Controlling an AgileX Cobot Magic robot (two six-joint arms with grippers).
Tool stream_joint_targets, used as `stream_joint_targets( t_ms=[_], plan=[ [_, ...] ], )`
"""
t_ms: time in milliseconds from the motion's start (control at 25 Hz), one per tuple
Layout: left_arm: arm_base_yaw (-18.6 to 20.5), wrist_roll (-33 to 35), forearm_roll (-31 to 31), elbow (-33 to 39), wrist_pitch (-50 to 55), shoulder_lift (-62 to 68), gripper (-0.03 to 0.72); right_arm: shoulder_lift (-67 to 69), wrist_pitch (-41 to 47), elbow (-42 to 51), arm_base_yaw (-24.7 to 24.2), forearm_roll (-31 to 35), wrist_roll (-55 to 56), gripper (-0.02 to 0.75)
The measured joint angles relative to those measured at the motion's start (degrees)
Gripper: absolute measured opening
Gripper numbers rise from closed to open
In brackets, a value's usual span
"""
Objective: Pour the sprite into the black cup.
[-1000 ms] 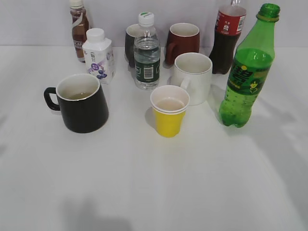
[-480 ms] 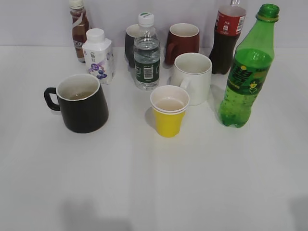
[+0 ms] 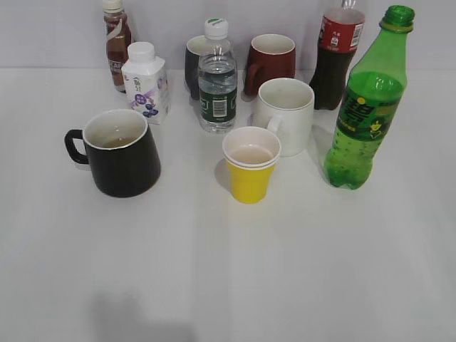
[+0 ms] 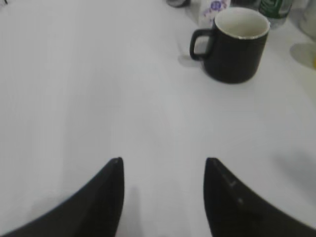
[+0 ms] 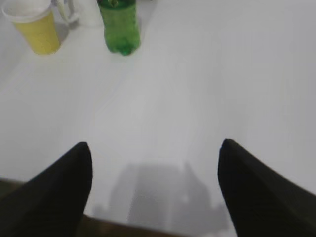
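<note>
The sprite [image 3: 367,107], a tall green bottle with a green-and-yellow label, stands upright at the right of the table; its lower part shows in the right wrist view [image 5: 119,24]. The black cup [image 3: 122,152] stands at the left with its handle to the left and a little liquid inside; it also shows in the left wrist view [image 4: 237,44]. My left gripper [image 4: 164,163] is open and empty, well short of the cup. My right gripper [image 5: 155,148] is open and empty, well short of the sprite. Neither gripper shows in the exterior view.
A yellow paper cup [image 3: 250,165] stands in the middle front, a white mug [image 3: 285,114] behind it. A water bottle [image 3: 217,78], milk carton [image 3: 146,82], coffee bottle [image 3: 116,43], dark mug [image 3: 194,64], dark red mug [image 3: 271,63] and cola bottle [image 3: 336,53] stand at the back.
A faint shadow at the right side of the table has withdrawn out of the exterior view. The objects have not moved.
</note>
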Motion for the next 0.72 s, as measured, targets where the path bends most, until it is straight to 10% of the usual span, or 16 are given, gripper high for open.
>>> stream_joint_targets(
  t_ms=[720],
  plan=[
    [0.59, 0.15, 0.60, 1.97, -4.58, -0.05, 0.353, -0.18, -9.97, 3.22, -0.11, -0.23, 0.00, 0.518]
  ],
)
